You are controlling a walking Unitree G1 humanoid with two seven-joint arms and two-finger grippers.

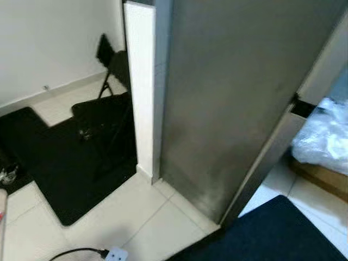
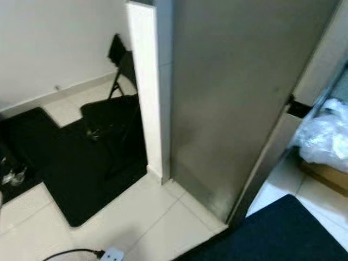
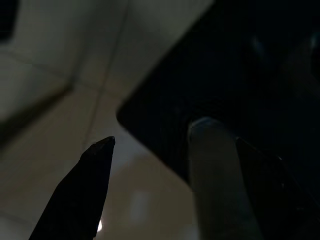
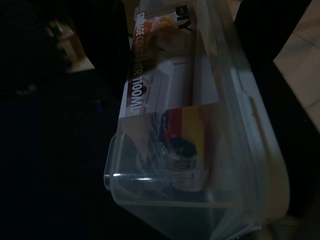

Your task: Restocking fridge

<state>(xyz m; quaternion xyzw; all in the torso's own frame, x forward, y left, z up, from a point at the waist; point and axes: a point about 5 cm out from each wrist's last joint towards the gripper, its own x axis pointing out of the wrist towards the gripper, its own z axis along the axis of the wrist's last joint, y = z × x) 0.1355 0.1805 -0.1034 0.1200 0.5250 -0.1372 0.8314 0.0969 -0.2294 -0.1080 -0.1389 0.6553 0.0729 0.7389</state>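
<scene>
1. Far on the left, a black mat [image 1: 49, 163] lies on the pale tiled floor [image 1: 136, 217]. A black folding chair [image 1: 106, 109] stands on it, near the white wall [image 1: 49, 43].
2. At the bottom left, a black cable [image 1: 76, 252] runs across the tiles to a white plug [image 1: 116, 254].
3. Next comes a tall white panel [image 1: 140, 87]. It stands right beside the fridge.
4. The fridge [image 1: 234, 98] is big and silver. Its grey side faces the robot, and no shelves can be seen from here.
5. On the right, past the fridge, a crinkly clear plastic bag [image 1: 323, 136] rests on a brown box [image 1: 321, 176]. A dark blue mat [image 1: 272, 234] lies in front.
6. The left gripper [image 3: 150, 145] hangs low over the floor. A pale rounded thing [image 3: 215, 175] sits between its two fingers, so it looks like it is holding something, but the picture is too dark to be sure.
7. The right gripper [image 4: 185, 30] is squeezed onto a clear plastic storage container [image 4: 195, 130] with a paper label inside.
8. The job looks like it is only partway. The container is not in the fridge yet. The robot likely has to get round to the fridge's front and put it inside.
</scene>
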